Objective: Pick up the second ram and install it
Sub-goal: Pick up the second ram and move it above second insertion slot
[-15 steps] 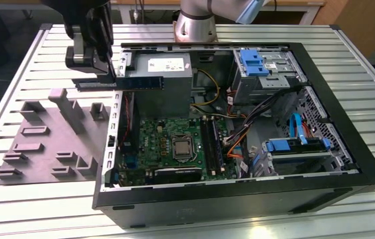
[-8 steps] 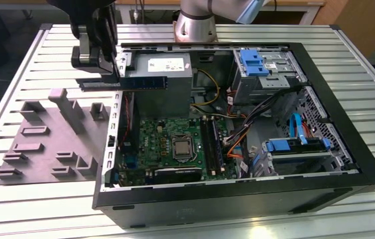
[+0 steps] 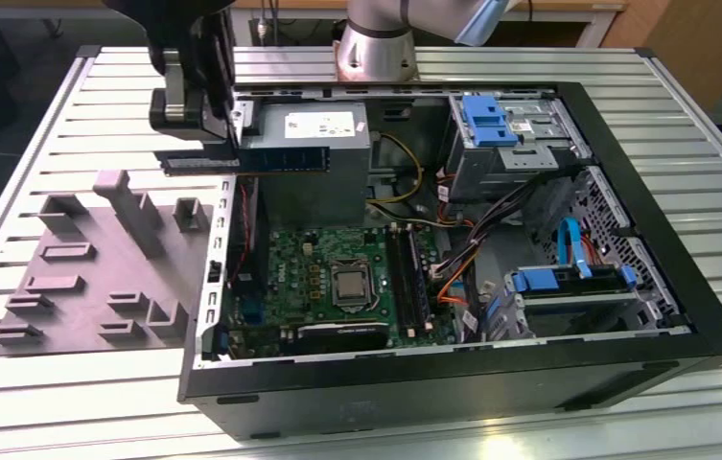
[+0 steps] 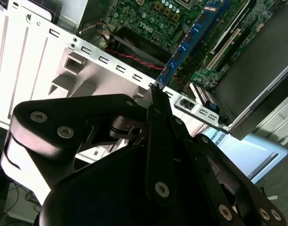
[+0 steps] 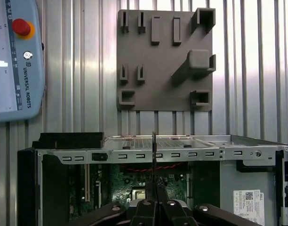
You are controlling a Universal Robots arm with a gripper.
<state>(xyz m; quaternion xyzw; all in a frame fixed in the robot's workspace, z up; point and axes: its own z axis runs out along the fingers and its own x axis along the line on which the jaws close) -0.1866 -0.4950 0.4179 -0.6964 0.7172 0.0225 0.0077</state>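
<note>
Claw (image 5: 156, 192) pressed onto the second ram (image 3: 271, 161), pinching it; the stick appears edge-on in the first wrist view. In the exterior view it hangs level above the computer case (image 3: 463, 383) rim on that view's left. Below lies the open motherboard (image 3: 310, 259), unobstructed. A grey tray (image 3: 92, 240) sits beside the case wall.
</note>
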